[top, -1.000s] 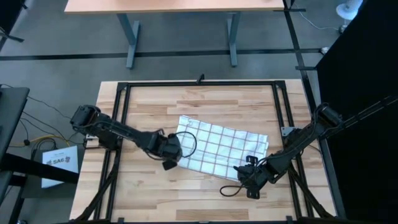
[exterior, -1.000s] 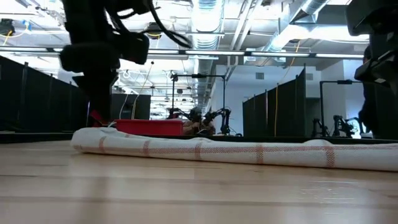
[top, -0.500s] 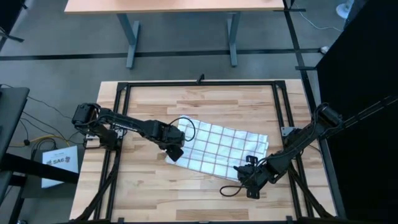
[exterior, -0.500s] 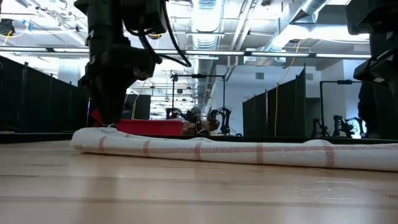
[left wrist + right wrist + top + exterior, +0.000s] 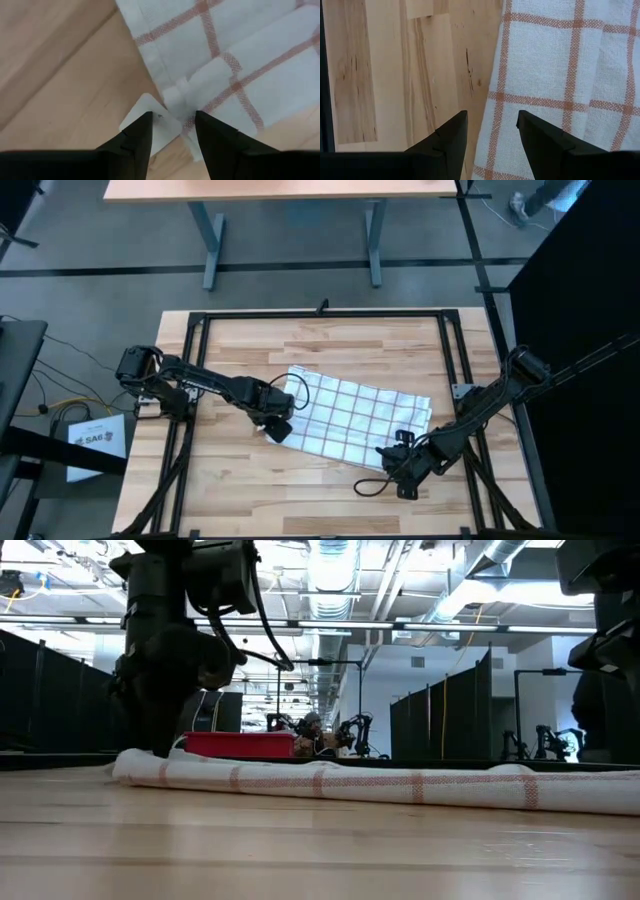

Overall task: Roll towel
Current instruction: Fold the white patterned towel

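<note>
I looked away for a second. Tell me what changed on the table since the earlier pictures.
The left hand shifted toward the left arm's base along the towel's near left corner and came down over it, fingers open astride the small white tag. Nothing was gripped or released. The towel lies as before, and the right hand stays open at its other near edge.

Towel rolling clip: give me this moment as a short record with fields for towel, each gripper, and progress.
towel: the towel lies flat on the table, tilted to the table edges, not rolled
left gripper: left gripper open, low over the towel's near-left corner, where the small white tag sticks out
right gripper: right gripper open, over the towel's near-right edge, holding nothing
progress: rolling not yet begun
</note>
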`<state>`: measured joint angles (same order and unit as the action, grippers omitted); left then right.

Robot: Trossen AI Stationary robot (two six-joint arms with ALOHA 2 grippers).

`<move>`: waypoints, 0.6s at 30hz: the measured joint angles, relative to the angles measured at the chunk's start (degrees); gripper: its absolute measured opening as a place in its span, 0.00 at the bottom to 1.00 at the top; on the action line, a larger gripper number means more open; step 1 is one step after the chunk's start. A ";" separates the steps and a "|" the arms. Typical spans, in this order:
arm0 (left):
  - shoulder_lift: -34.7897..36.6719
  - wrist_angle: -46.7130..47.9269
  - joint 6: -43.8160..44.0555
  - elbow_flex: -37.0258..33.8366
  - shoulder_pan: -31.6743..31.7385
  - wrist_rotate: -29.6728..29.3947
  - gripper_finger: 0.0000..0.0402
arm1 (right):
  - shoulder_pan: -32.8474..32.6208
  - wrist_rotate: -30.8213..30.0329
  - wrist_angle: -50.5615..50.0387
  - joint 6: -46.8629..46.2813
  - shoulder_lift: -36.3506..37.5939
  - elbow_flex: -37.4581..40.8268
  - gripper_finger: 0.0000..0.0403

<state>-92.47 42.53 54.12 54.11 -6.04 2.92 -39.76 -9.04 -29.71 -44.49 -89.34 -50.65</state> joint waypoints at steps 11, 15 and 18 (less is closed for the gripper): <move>0.00 -2.94 -3.35 0.00 0.00 0.13 0.19 | 0.04 0.00 0.00 -0.04 0.00 0.00 0.40; 0.00 -2.94 -4.58 0.00 0.00 0.20 0.03 | 0.04 0.00 0.00 -0.04 0.00 0.00 0.40; 0.00 -2.94 -4.79 0.00 0.00 0.22 0.02 | 0.04 0.00 0.00 -0.06 0.02 0.02 0.40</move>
<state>-92.47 39.59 49.33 54.11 -6.04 3.14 -39.72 -9.03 -29.71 -44.55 -89.32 -50.64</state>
